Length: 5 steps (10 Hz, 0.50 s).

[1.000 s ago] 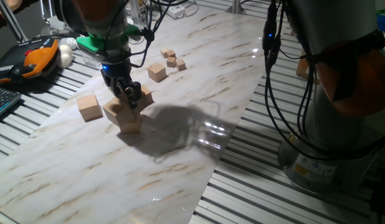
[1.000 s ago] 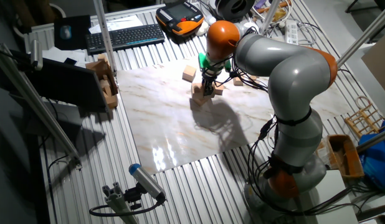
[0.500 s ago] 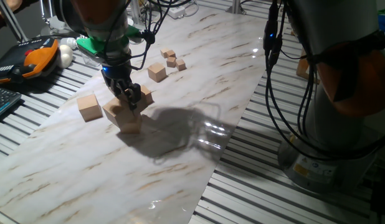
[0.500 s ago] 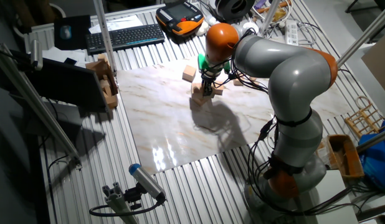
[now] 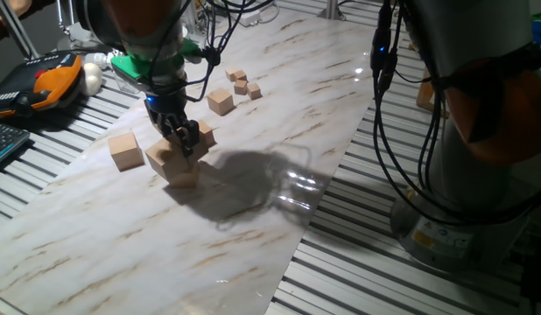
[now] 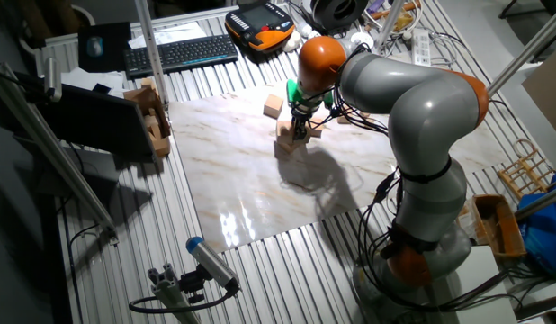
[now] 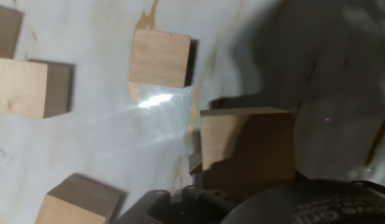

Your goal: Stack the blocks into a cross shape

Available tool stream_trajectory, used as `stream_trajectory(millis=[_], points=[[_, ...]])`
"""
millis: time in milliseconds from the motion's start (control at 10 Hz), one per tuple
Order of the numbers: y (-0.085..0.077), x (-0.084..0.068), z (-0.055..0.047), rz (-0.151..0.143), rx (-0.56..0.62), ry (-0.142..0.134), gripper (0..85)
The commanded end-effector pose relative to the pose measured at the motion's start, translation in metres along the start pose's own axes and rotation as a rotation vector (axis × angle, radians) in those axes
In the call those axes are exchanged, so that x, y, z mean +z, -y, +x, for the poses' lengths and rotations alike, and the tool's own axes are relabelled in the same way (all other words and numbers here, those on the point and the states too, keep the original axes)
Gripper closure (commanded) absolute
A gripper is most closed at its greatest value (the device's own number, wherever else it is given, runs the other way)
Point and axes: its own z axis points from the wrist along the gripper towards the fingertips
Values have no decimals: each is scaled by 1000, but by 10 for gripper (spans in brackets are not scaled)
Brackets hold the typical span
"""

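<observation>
The gripper (image 5: 185, 144) hangs low over a small cluster of blocks (image 5: 185, 172) near the left edge of the table (image 5: 253, 219), toward its far left corner as one fixed view shows it. Its dark fingers come down right at the cluster, and they are pinching a block. The hand view shows only the gripper's body along the bottom edge.

Three of the large blocks sit close together under the gripper. Whether they touch is hard to say. A lone block (image 5: 124, 150) lies just beside them, nearer the left edge. In the hand view the nearest block (image 7: 245, 146) fills the space just in front of the gripper and looks bigger than the others, so it is probably raised or sitting on top of something, though that is a judgement.

A smaller cube (image 5: 221, 102) and a few tiny cubes (image 5: 242, 84) lie further toward the far edge, apart from the work.

The cross looks unfinished, with the lone block not yet joined. The main risk is crowding – the fingers have little room, so a sideways or twisting move could nudge a neighbour out of line. A block let go off-centre could tip off the ones below it. The smooth faces may also let blocks slide on the polished top.
</observation>
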Motion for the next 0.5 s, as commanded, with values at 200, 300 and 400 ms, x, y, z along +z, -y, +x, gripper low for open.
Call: stream_trajectory(millis=[200, 300, 400], points=[[0, 2, 0, -4, -17, 11, 850], [1, 2, -1, -4, -17, 12, 850], [1, 3, -1, -4, -13, 12, 850]])
